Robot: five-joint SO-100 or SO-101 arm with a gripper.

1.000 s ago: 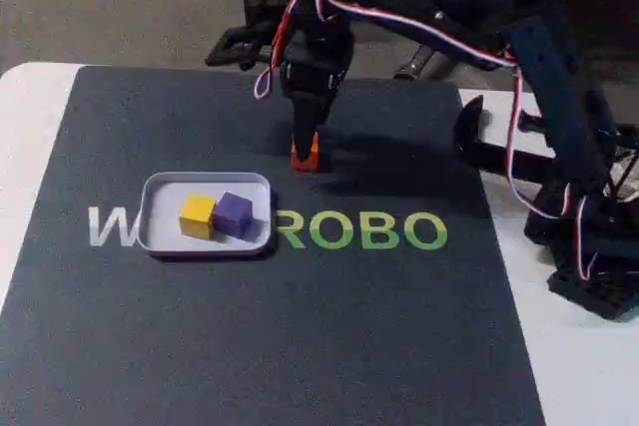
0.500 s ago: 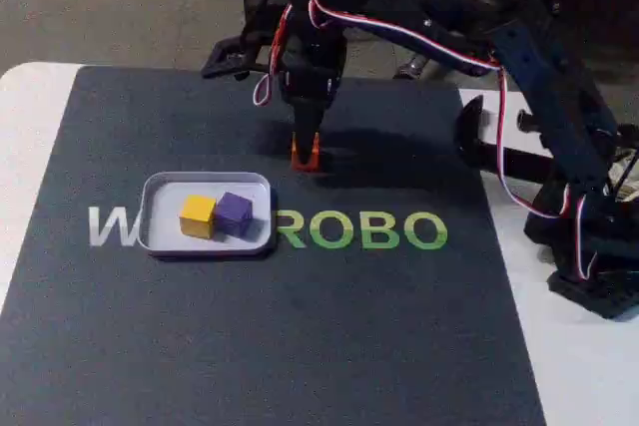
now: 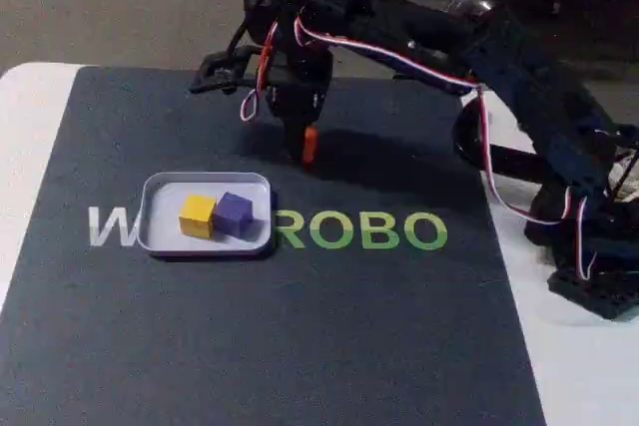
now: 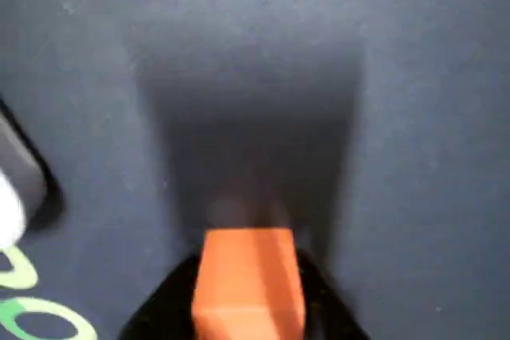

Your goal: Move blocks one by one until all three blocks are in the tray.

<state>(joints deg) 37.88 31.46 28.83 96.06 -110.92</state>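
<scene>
Two down, one to go: the yellow block [image 3: 198, 214] and purple block [image 3: 234, 213] already sit side by side in the tray [image 3: 160, 187], while the gripper [image 3: 307, 147] has the orange block [image 4: 249, 280] pinched between its jaws, still down on the mat just beyond the tray's far right corner.

Fingers [image 3: 303, 150] grip the orange block [image 3: 310, 145] beyond the tray [image 3: 160, 187]
</scene>
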